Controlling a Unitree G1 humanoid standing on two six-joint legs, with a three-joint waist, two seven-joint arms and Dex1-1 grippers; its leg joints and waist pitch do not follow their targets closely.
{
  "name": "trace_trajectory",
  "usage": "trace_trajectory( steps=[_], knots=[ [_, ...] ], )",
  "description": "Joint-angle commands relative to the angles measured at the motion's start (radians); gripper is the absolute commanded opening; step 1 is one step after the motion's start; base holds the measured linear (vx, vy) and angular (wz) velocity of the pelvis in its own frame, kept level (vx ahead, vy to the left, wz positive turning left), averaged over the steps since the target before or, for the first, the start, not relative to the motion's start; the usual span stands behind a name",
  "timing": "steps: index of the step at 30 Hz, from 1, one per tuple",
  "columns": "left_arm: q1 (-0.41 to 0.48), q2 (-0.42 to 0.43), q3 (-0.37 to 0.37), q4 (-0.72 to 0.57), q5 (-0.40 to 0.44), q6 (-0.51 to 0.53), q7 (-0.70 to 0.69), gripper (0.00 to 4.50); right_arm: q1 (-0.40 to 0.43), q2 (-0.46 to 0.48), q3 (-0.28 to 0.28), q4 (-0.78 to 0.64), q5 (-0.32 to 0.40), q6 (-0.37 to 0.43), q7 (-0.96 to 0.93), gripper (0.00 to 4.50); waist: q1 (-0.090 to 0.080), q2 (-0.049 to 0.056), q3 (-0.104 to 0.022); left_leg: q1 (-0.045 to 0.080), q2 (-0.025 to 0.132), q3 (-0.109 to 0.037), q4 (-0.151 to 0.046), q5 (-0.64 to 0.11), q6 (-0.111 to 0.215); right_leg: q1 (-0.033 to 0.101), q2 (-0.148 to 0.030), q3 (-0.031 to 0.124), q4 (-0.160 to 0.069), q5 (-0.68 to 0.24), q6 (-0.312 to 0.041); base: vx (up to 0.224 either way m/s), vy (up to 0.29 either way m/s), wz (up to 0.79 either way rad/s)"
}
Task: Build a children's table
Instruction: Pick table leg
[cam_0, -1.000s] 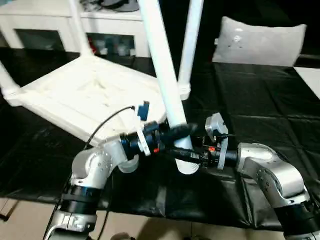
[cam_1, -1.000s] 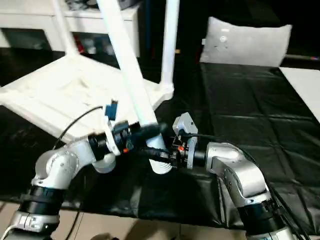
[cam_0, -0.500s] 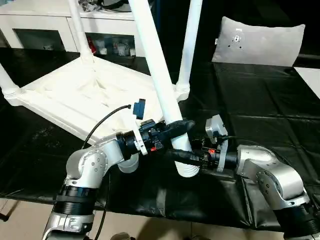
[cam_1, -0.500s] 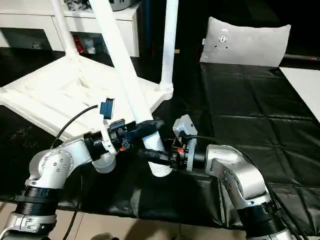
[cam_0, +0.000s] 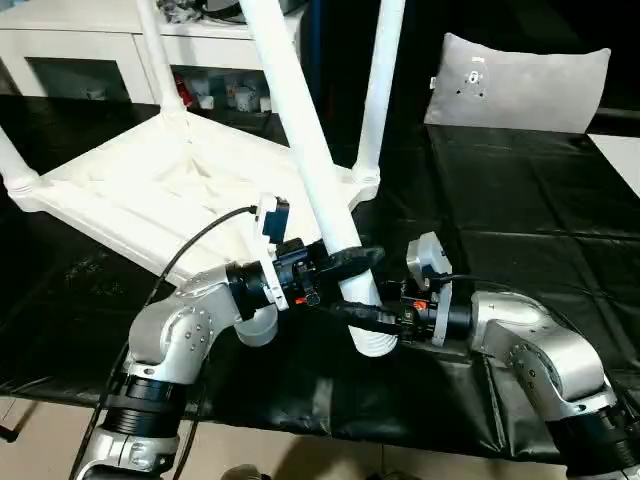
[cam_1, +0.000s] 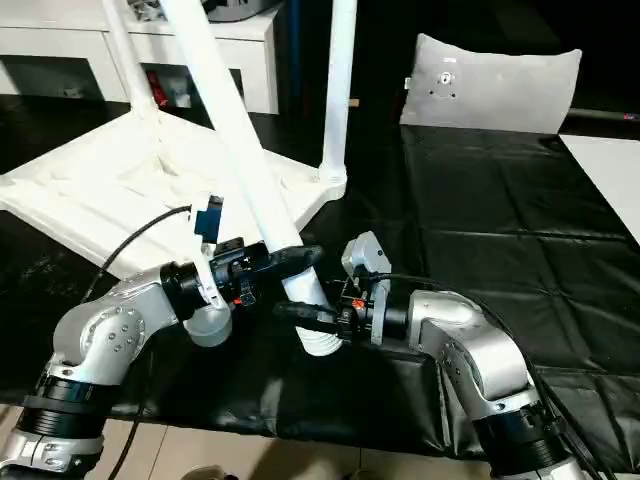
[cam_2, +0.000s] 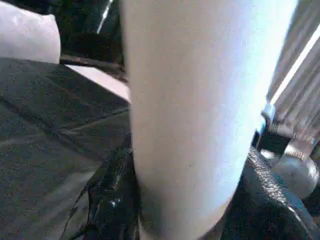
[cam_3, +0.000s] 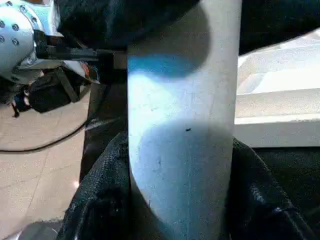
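Note:
The children's table top (cam_0: 170, 190) lies upside down on the black cloth, ribbed side up. Three white legs stand in its corner sockets, one of them at the right corner (cam_0: 378, 90). A fourth white leg (cam_0: 300, 130) slants from the upper left down to its thick end near the front. My left gripper (cam_0: 350, 262) is shut on this leg from the left. Just below it, my right gripper (cam_0: 365, 315) is shut on the leg from the right. The left wrist view has the leg (cam_2: 190, 115) between black fingers (cam_2: 265, 200). So does the right wrist view, leg (cam_3: 182, 125) and fingers (cam_3: 100, 200).
A white cabinet (cam_0: 100, 50) with glass doors stands behind the table top. A grey cushion (cam_0: 520, 80) lies at the back right and a flat white board (cam_0: 625, 160) at the right edge. Black cloth (cam_0: 520, 200) covers the work surface; the floor (cam_0: 50, 440) shows below its front edge.
The held leg's upper end has tipped further to the left. My left gripper has closed in on the leg and sits at the same height. The right gripper has kept its hold.

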Motion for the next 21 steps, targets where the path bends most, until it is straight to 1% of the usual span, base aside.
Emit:
trace_trajectory(
  steps=[1,2,3,6,7,8,12,14,15,16,17,19,21],
  knots=[
    [-0.007,0.049,-0.003,-0.023,0.093,-0.091,-0.004,2.07,-0.006,-0.011,-0.016,-0.01,-0.003,-0.004,-0.005,1.91,-0.002,-0.013,-0.067,0.0,0.019,0.006,-0.074,-0.192,0.029,0.053,-0.058,0.034,-0.093,-0.429,-0.099,0.0,0.0,0.0],
    [-0.006,0.049,-0.006,-0.022,0.101,-0.1,-0.006,2.07,-0.007,-0.01,-0.016,-0.007,-0.004,-0.006,-0.007,1.91,-0.003,-0.012,-0.068,0.0,0.02,0.006,-0.074,-0.188,0.027,0.054,-0.058,0.035,-0.09,-0.423,-0.098,0.0,0.0,0.0],
    [-0.003,0.048,-0.009,-0.023,0.114,-0.122,-0.011,2.07,-0.01,-0.007,-0.018,-0.003,-0.006,-0.01,-0.011,1.91,-0.002,-0.013,-0.068,0.0,0.02,0.007,-0.073,-0.184,0.027,0.054,-0.059,0.035,-0.091,-0.417,-0.101,0.0,0.0,0.0],
    [0.0,0.045,-0.012,-0.025,0.126,-0.145,-0.017,2.07,-0.011,-0.005,-0.019,-0.002,-0.007,-0.013,-0.012,1.91,-0.003,-0.012,-0.068,0.0,0.02,0.007,-0.073,-0.186,0.025,0.053,-0.058,0.035,-0.089,-0.41,-0.109,0.0,0.0,0.0],
    [0.001,0.044,-0.013,-0.025,0.13,-0.153,-0.019,2.07,-0.011,-0.006,-0.019,-0.002,-0.007,-0.014,-0.012,1.91,-0.003,-0.014,-0.068,0.0,0.02,0.007,-0.072,-0.185,0.026,0.054,-0.058,0.035,-0.089,-0.406,-0.11,0.0,0.0,0.0],
    [0.002,0.05,-0.025,-0.027,0.141,-0.175,-0.022,2.07,-0.011,-0.003,-0.022,0.001,-0.009,-0.021,-0.017,1.91,-0.002,-0.013,-0.068,0.0,0.02,0.007,-0.073,-0.187,0.025,0.054,-0.058,0.035,-0.088,-0.406,-0.111,0.0,0.0,0.0],
    [0.007,0.059,-0.044,-0.025,0.143,-0.189,-0.025,2.07,-0.011,0.0,-0.024,0.003,-0.014,-0.027,-0.017,1.91,-0.003,-0.012,-0.068,0.0,0.02,0.007,-0.073,-0.193,0.024,0.053,-0.058,0.035,-0.087,-0.399,-0.116,0.0,0.0,0.0],
    [0.012,0.042,-0.023,-0.022,0.093,-0.113,-0.003,2.07,-0.012,0.001,-0.025,0.005,-0.012,-0.027,-0.016,1.91,-0.004,-0.012,-0.069,0.0,0.02,0.008,-0.072,-0.192,0.022,0.055,-0.058,0.035,-0.085,-0.394,-0.12,0.0,0.0,0.0],
    [0.013,0.04,-0.018,-0.021,0.08,-0.09,0.003,2.07,-0.012,0.001,-0.025,0.005,-0.011,-0.028,-0.015,1.91,-0.004,-0.013,-0.068,0.0,0.019,0.008,-0.072,-0.189,0.023,0.054,-0.057,0.034,-0.085,-0.393,-0.124,0.0,0.0,0.0],
    [0.016,0.031,-0.005,-0.018,0.051,-0.038,0.021,2.07,-0.013,0.002,-0.026,0.005,-0.008,-0.028,-0.014,1.91,-0.004,-0.013,-0.068,0.0,0.019,0.008,-0.071,-0.189,0.022,0.055,-0.057,0.034,-0.084,-0.394,-0.124,0.0,0.0,0.0],
    [0.016,0.02,0.008,-0.016,0.028,-0.02,0.031,2.07,-0.014,0.003,-0.027,0.005,-0.006,-0.027,-0.014,1.91,-0.003,-0.013,-0.068,0.0,0.018,0.009,-0.069,-0.184,0.023,0.055,-0.058,0.034,-0.085,-0.392,-0.129,0.0,0.0,0.0],
    [0.016,0.015,0.014,-0.016,0.018,-0.014,0.035,2.07,-0.014,0.004,-0.028,0.004,-0.005,-0.027,-0.013,1.91,-0.004,-0.013,-0.068,0.0,0.018,0.009,-0.07,-0.186,0.024,0.054,-0.056,0.034,-0.087,-0.398,-0.128,0.0,0.0,0.0],
    [0.005,-0.018,0.055,-0.009,-0.044,0.002,0.078,2.07,-0.014,0.007,-0.032,0.004,-0.001,-0.027,-0.013,1.91,-0.003,-0.012,-0.068,0.0,0.018,0.008,-0.07,-0.188,0.025,0.054,-0.057,0.033,-0.086,-0.398,-0.128,0.0,0.0,0.0]
  ],
)
